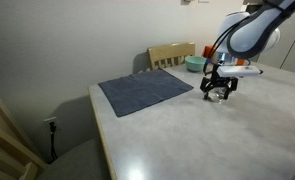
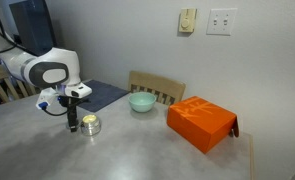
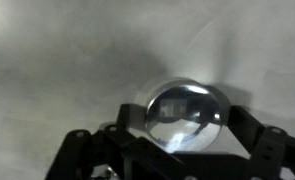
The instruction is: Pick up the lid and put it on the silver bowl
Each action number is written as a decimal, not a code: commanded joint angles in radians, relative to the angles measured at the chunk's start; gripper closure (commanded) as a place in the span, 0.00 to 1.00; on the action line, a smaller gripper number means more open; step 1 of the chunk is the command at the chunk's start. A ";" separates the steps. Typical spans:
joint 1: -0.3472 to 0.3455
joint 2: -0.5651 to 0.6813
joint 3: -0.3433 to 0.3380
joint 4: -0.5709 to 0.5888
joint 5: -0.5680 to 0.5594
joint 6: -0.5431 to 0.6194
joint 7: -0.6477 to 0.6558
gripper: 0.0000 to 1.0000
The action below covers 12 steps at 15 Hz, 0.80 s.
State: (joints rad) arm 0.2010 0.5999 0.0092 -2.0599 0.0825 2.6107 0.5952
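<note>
One small round pale silvery metal lid (image 3: 187,115) on grey tabletop (image 2: 137,150), just beside small round shiny silver metal bowl (image 2: 90,126) | fingers (image 3: 255,140) spread wide astride lid, not gripping | likely light, stiff, slippery; pinch opposite rim edges

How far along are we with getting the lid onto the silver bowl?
Done: the gripper is down at the table beside the silver bowl. In hand: in the wrist view its fingers flank a round shiny piece, apparently the lid; whether they grip it is unclear. Left: lifting it and setting it on the bowl, which looks uncovered.
</note>
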 commanded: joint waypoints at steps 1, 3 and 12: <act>0.003 0.046 -0.005 0.059 0.026 -0.028 -0.023 0.00; 0.009 0.050 -0.009 0.068 0.023 -0.041 -0.015 0.00; 0.040 0.057 -0.036 0.109 -0.005 -0.139 0.041 0.56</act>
State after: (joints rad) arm 0.2127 0.6179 0.0080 -1.9852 0.0880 2.5307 0.6089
